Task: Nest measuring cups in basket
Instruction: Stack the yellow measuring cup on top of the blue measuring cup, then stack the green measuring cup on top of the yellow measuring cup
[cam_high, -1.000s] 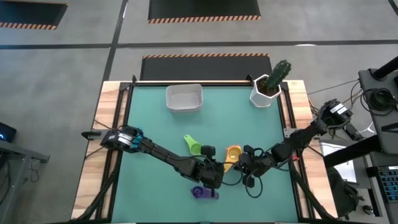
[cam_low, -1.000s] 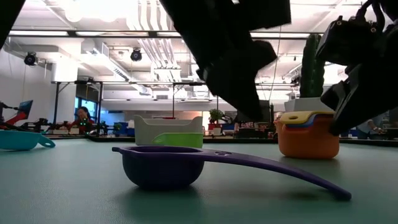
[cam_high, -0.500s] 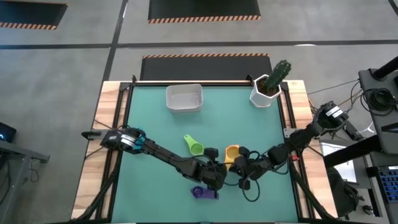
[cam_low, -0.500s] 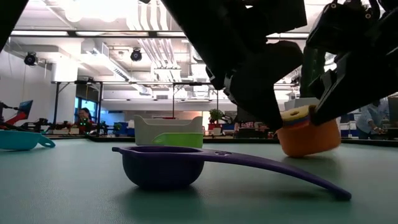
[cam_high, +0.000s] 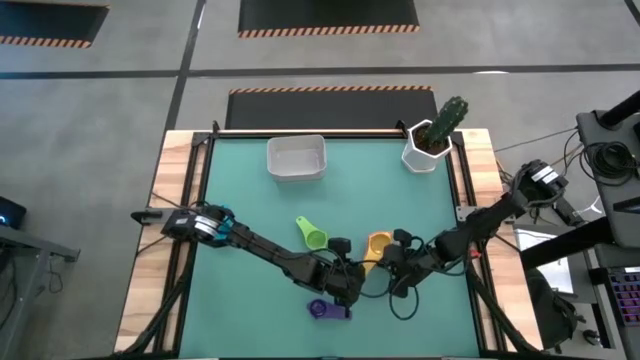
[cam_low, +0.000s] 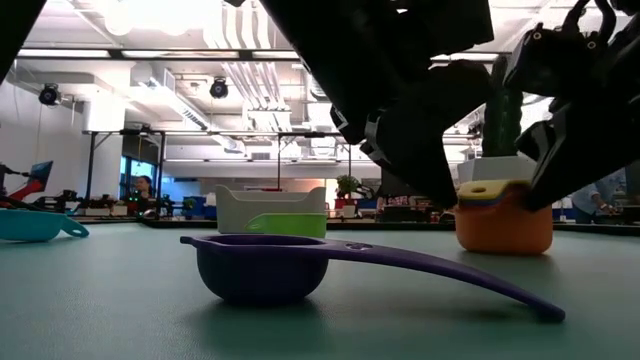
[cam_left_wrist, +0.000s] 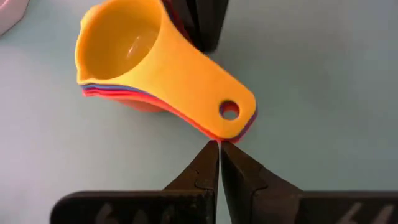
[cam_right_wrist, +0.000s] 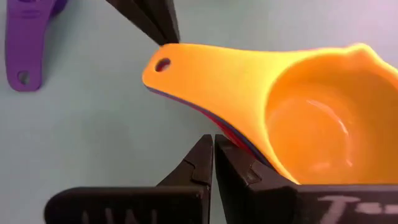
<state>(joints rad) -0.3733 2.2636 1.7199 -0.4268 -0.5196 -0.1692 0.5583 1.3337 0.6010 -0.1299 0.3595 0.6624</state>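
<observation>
Left tool (cam_left_wrist: 219, 152) pressed together at the nested stack's (cam_left_wrist: 149, 68) handle tip; right tool (cam_right_wrist: 213, 146) likewise closed beside it. One stack mid-table, one green cup (cam_high: 312, 235), one purple cup (cam_high: 325, 310), one basket (cam_high: 296, 158) far off.

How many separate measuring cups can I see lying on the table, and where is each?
3 alone: a purple cup at the near edge, a green cup mid-table, a teal cup partly hidden under the left arm. A nested stack, yellow on top, sits between both pincers; its cup count stays hidden.
</observation>
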